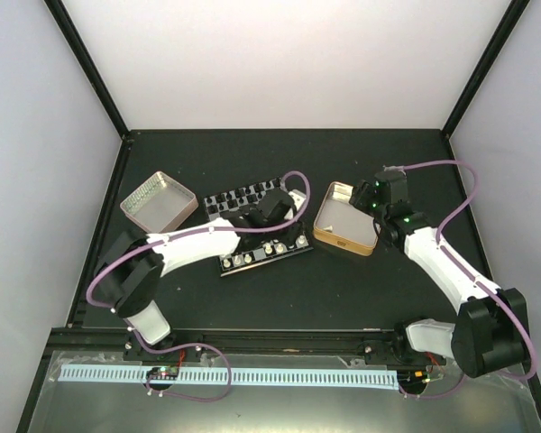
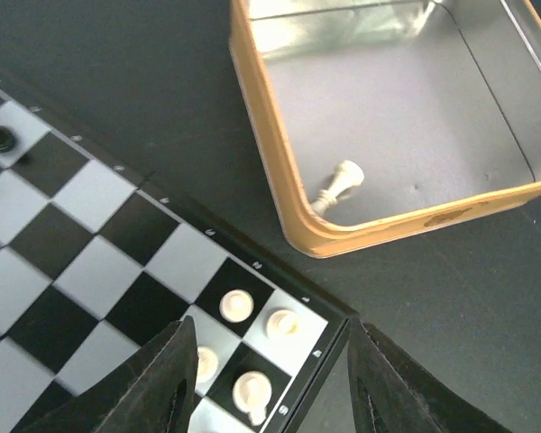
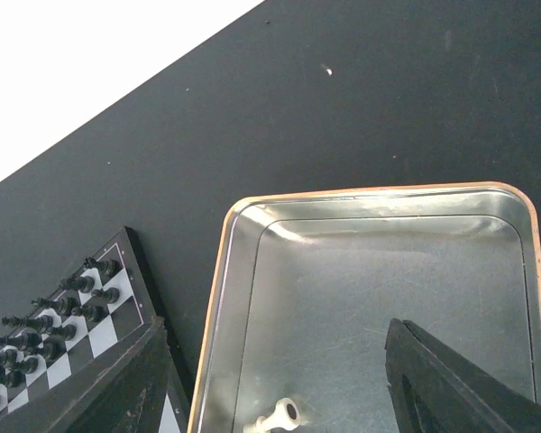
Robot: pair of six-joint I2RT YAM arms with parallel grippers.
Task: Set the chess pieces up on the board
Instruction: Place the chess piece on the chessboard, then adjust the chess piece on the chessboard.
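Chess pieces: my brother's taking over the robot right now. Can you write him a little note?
Left gripper: open, empty, over the board's white corner.
Right gripper: open, empty, above the gold-rimmed tin.
Done: black pieces stand in rows at one edge; white pieces stand at the opposite edge.
To do: one white piece lies on its side in the tin and needs placing. The left arm hides part of the board, so check for gaps.
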